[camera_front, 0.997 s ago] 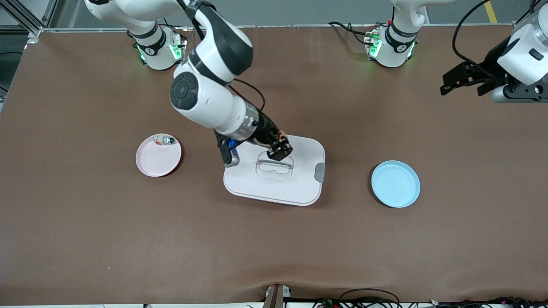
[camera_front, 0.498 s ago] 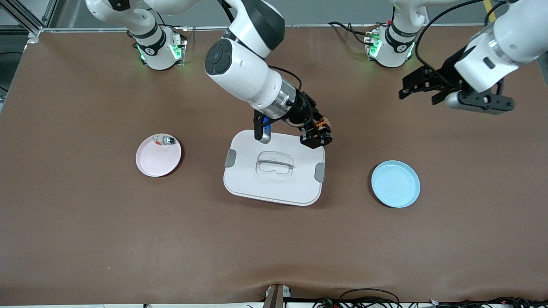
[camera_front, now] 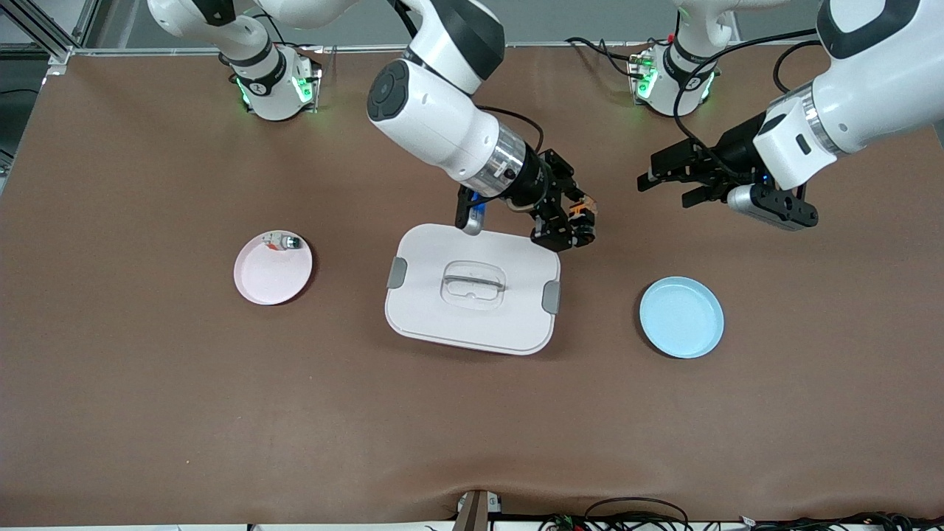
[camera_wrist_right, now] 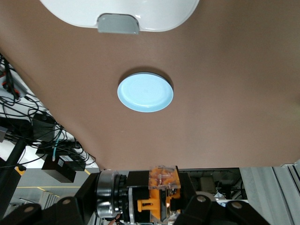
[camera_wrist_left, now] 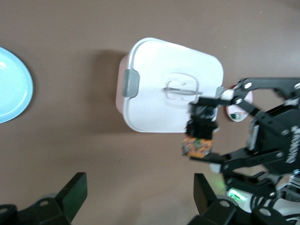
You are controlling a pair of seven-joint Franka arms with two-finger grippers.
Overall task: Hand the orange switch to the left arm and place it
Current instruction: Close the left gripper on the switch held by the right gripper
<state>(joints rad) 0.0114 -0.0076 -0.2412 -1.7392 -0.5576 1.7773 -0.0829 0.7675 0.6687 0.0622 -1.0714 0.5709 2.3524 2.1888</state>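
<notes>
My right gripper (camera_front: 577, 223) is shut on the orange switch (camera_front: 585, 211), a small black part with orange and clear bits. It hangs over the table just off the corner of the white box (camera_front: 472, 310) toward the left arm's end. The right wrist view shows the switch (camera_wrist_right: 162, 191) clamped between the fingers. My left gripper (camera_front: 664, 179) is open in the air a short way from the switch, pointing at it. In the left wrist view its dark fingers (camera_wrist_left: 75, 193) stand wide apart with bare table between them, and the switch (camera_wrist_left: 197, 147) shows ahead beside the box (camera_wrist_left: 154, 89).
A pink plate (camera_front: 267, 276) toward the right arm's end holds a small silver-and-green part (camera_front: 285, 241). A blue plate (camera_front: 681, 318) lies empty toward the left arm's end, nearer the front camera than both grippers. Cables run along the table's front edge.
My right gripper has carried the switch from over the box's lid to past its corner, toward the left arm. My left gripper has swung in toward it, still open.
</notes>
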